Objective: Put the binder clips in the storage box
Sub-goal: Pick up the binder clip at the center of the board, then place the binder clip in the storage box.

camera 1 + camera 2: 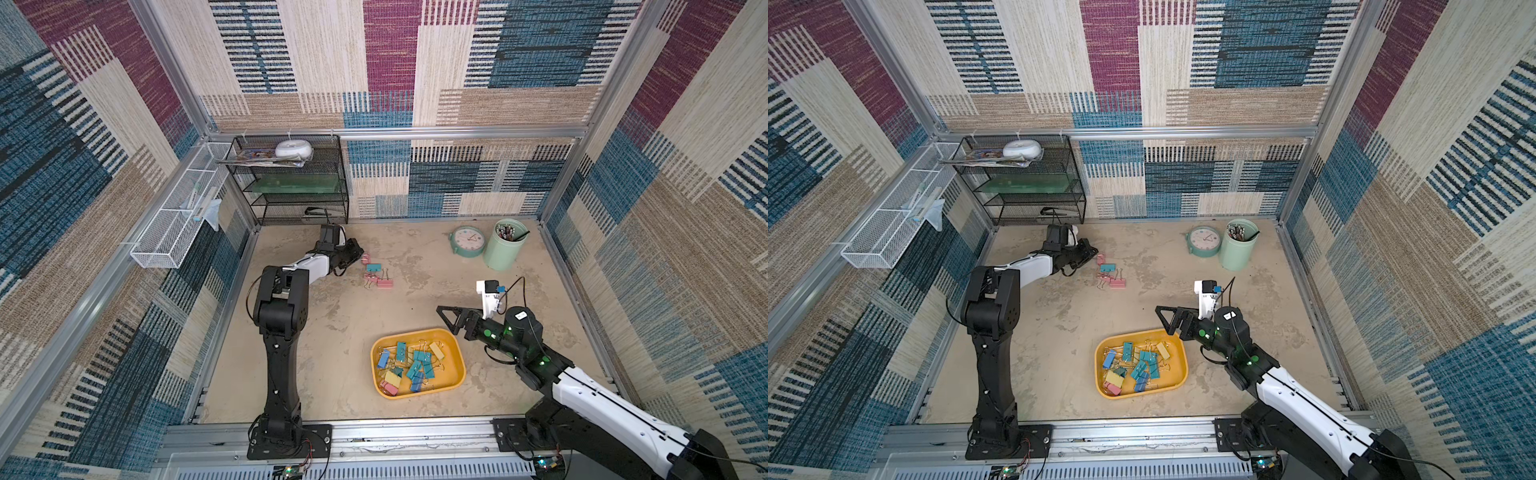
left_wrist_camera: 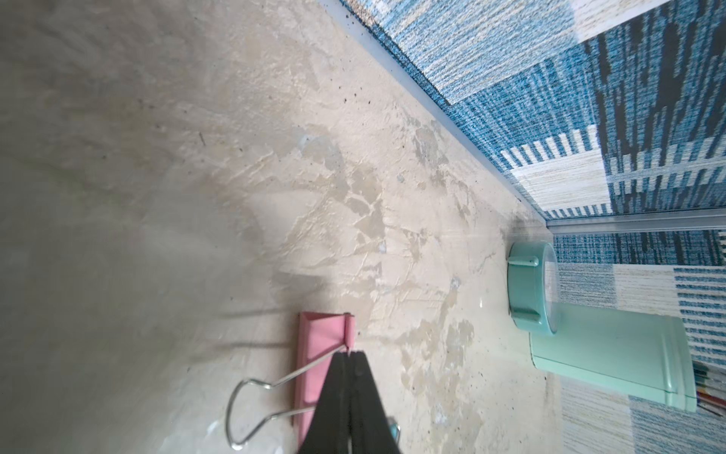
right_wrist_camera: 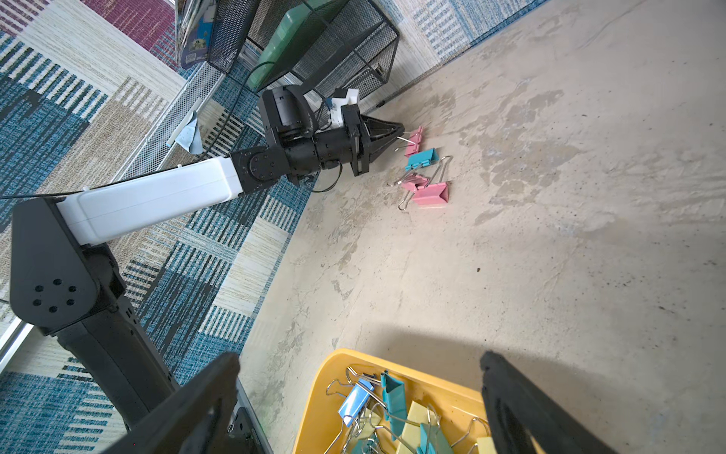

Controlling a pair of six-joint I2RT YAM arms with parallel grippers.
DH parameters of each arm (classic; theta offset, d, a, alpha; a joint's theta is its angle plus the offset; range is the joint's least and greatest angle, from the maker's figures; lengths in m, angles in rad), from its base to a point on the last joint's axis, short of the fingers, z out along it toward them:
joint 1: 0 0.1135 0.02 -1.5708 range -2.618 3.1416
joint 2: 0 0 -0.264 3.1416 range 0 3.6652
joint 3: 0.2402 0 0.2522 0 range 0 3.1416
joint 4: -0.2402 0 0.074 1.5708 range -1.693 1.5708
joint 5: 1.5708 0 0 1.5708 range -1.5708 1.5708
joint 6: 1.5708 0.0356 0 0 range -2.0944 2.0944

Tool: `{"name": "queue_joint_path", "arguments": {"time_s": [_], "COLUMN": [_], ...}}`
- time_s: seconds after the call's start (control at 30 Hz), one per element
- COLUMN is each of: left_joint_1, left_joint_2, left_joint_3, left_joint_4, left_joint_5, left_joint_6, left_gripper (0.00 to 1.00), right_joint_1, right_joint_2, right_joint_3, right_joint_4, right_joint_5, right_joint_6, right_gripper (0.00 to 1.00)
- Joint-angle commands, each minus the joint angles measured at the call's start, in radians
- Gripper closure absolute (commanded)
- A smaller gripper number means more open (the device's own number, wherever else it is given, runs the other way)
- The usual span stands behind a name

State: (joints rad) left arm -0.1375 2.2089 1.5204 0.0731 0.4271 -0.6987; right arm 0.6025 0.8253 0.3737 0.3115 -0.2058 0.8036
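left gripper (image 2: 349,355): we see its jaws pressed together on the wire handle of a pink clip (image 2: 319,346). It sits low at the back left of the floor (image 1: 332,332), in front of the black mesh shelf (image 1: 291,183).
pink clip: at the back end of a short row of loose clips. We cannot tell whether it is lifted off the floor.
loose clips: a teal clip (image 1: 373,267) lies just beside the pinched one. Next come two more pink clips (image 1: 384,283), touching each other with their wire loops out. All are well apart from the storage box (image 1: 415,332).
right gripper (image 1: 448,321): jaws spread wide, nothing between them. It hangs just beside the far right corner of the storage box.
storage box: front centre of the floor, yellow-orange. We count about a dozen binder clips (image 1: 409,363) heaped in it, in teal, blue, yellow and pink.
back right: a mint clock (image 1: 468,241) stands just beside the pen cup (image 1: 505,245).
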Motion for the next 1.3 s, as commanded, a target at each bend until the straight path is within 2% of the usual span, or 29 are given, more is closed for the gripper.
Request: {"name": "queue_joint_path", "arguments": {"time_s": [0.0,0.17,0.37,0.47,0.6,0.7,0.83,1.0,1.1,1.2,1.27], "left_joint_1": [-0.002,-0.025,-0.121,-0.21,-0.402,-0.539,-0.741,-0.945,-1.02,-1.063,-1.091], "left_joint_2": [-0.06,-0.249,-0.57,-0.729,-0.893,-0.965,-0.975,-0.873,-0.785,-0.703,-0.659], "left_joint_3": [-0.052,-0.223,-0.415,-0.491,-0.548,-0.582,-0.576,-0.563,-0.556,-0.552,-0.553], "left_joint_4": [0.016,0.073,0.016,-0.033,-0.119,-0.148,-0.219,-0.23,-0.222,-0.206,-0.185], "left_joint_5": [0.024,0.038,-0.075,-0.143,-0.23,-0.233,-0.271,-0.361,-0.406,-0.377,-0.399], "left_joint_6": [0.01,0.022,0.106,0.155,0.251,0.329,0.438,0.483,0.481,0.473,0.466], "left_gripper": [1.0,1.0,1.0,1.0,1.0,1.0,1.0,1.0,1.0,1.0,1.0], "right_joint_1": [0.002,-0.017,-0.142,-0.196,-0.273,-0.328,-0.381,-0.42,-0.425,-0.425,-0.424], "right_joint_2": [0.0,0.01,0.023,0.022,0.006,-0.023,-0.081,-0.143,-0.175,-0.199,-0.215], "right_joint_3": [0.001,-0.002,-0.035,-0.054,-0.089,-0.121,-0.143,-0.16,-0.165,-0.172,-0.175], "right_joint_4": [0.004,-0.017,0.024,0.039,0.059,0.069,0.028,-0.007,-0.034,-0.036,-0.075], "right_joint_5": [0.022,0.039,-0.059,-0.09,-0.141,-0.171,-0.187,-0.205,-0.211,-0.232,-0.244], "right_joint_6": [0.024,0.021,0.053,0.058,0.087,0.107,0.098,0.106,0.107,0.111,0.111], "right_gripper": [0.01,0.01,0.01,0.01,0.01,0.01,0.01,0.01,0.01,0.01,0.01]}}
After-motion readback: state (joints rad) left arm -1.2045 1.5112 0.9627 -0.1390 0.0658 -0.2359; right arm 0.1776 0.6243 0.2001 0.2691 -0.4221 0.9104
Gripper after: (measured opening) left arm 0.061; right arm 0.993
